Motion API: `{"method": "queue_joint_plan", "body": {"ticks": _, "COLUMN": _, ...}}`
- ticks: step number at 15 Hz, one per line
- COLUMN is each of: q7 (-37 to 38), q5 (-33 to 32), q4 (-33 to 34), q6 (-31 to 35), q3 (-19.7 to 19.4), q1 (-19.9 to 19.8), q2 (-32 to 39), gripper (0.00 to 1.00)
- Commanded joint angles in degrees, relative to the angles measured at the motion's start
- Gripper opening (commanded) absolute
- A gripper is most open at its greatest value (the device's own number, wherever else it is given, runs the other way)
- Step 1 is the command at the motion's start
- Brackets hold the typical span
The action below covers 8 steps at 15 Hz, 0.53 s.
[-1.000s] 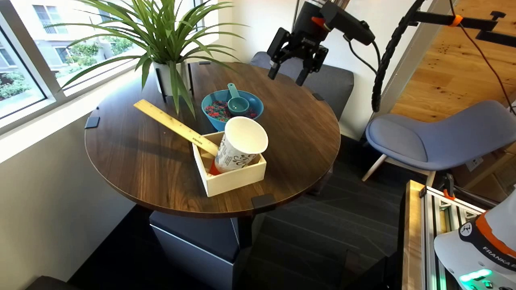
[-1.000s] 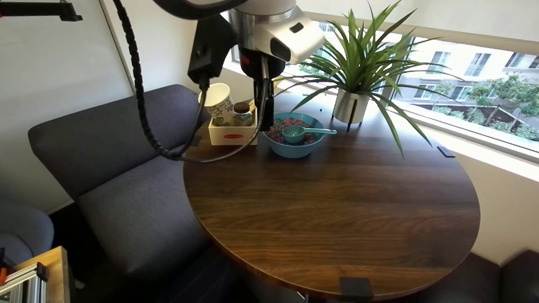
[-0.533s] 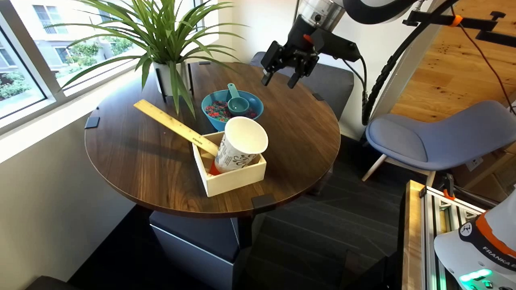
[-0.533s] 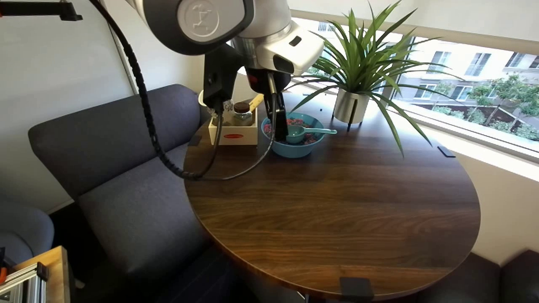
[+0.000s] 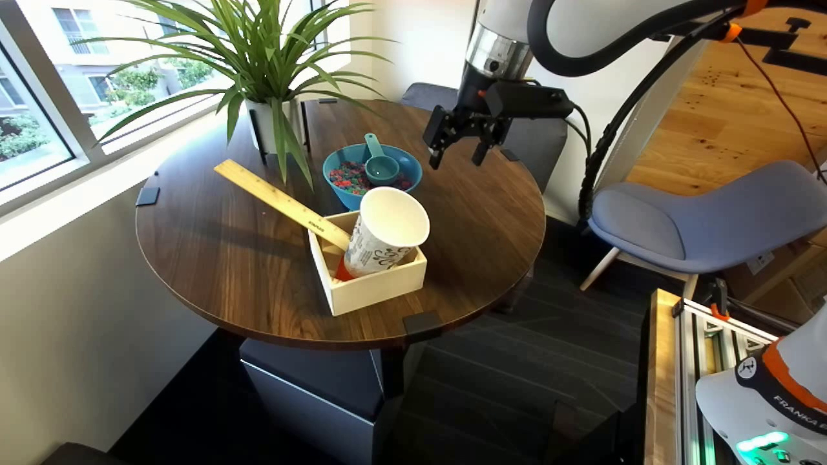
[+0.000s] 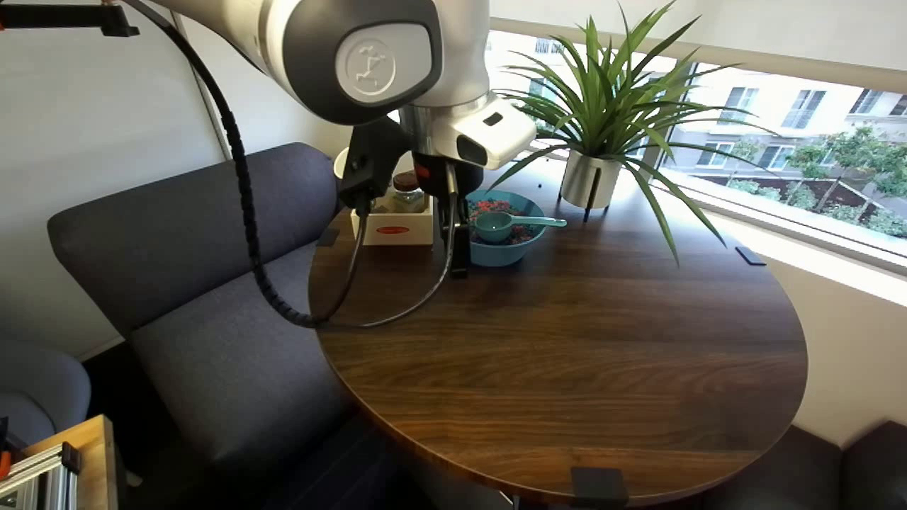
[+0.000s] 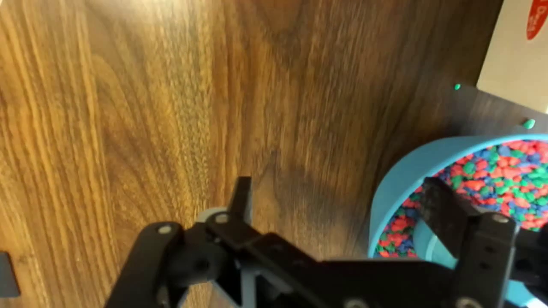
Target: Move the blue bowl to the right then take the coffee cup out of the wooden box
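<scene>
Coffee cup (image 6: 341, 163) mostly hidden behind wrist camera (image 6: 375, 159) in an exterior view, red label (image 6: 392, 229) there too small to read, blue bowl (image 7: 390, 188) and wooden box (image 7: 513, 64) cut off by wrist view's edges

Mostly singles on one round table (image 6: 567, 354)

I count one blue bowl (image 6: 497, 256), one scoop (image 5: 382, 169), one coffee cup (image 5: 386, 231), one wooden box (image 5: 378, 290), one ruler (image 5: 283, 203), one jar (image 6: 409, 197) and one potted plant (image 6: 602, 124); two loose green bits (image 7: 529, 124); one gripper (image 5: 457, 161) with two fingers (image 7: 240, 201).
</scene>
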Motion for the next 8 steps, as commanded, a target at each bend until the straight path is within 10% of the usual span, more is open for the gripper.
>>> {"method": "queue_joint_plan", "body": {"ticks": 1, "q7": 2.3, "q5": 6.8, "q4": 5.1, "q6": -4.4, "q3": 0.0, "q1": 0.9, "q2": 4.4, "gripper": 1.00}}
{"method": "queue_joint_plan", "body": {"ticks": 8, "q7": 9.7, "q5": 9.2, "q4": 11.0, "q6": -0.8, "q3": -1.4, "q1": 1.4, "q2": 9.7, "gripper": 1.00}}
